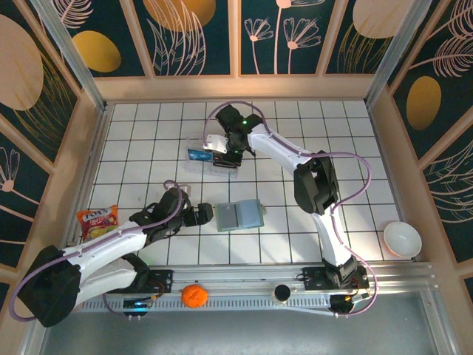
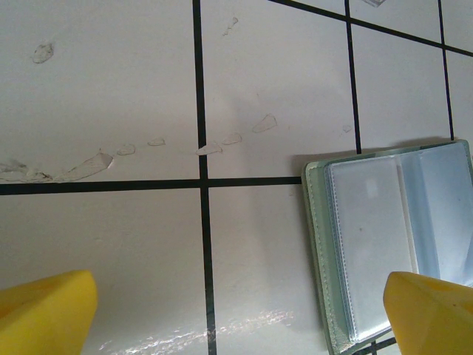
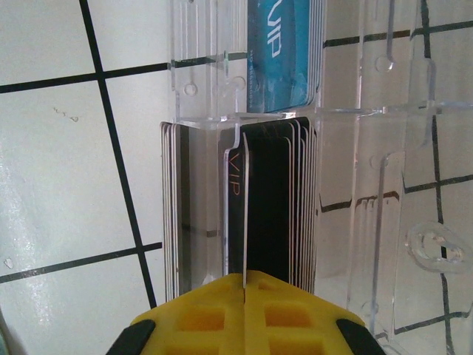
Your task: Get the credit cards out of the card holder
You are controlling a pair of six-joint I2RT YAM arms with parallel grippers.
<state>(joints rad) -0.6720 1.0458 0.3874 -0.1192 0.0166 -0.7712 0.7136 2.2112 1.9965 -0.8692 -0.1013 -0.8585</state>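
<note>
Small orange round object [image 1: 194, 295]: sat on the near rail.
Left gripper [image 1: 204, 214]: fingers spread wide, holding nothing, just left of the holder.
Grey-green bifold card holder [image 1: 239, 215]: lay open and flat on the white tiled surface [image 1: 148, 126], pale inner pockets up, mid-surface.
Right gripper [image 3: 244, 292]: fingers pressed together at the clear plastic box [image 3: 373, 111] holding blue cards [image 3: 284, 52] and black cards [image 3: 277, 200], farther back. Whether a card was pinched could not be told.

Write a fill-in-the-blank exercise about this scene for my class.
The card holder lies on the tiles, not shut but ___.
The right gripper has ___ fingers.
Beside the black cards in the clear box, the other cards are ___.
Missing words: open; yellow; blue.
</note>
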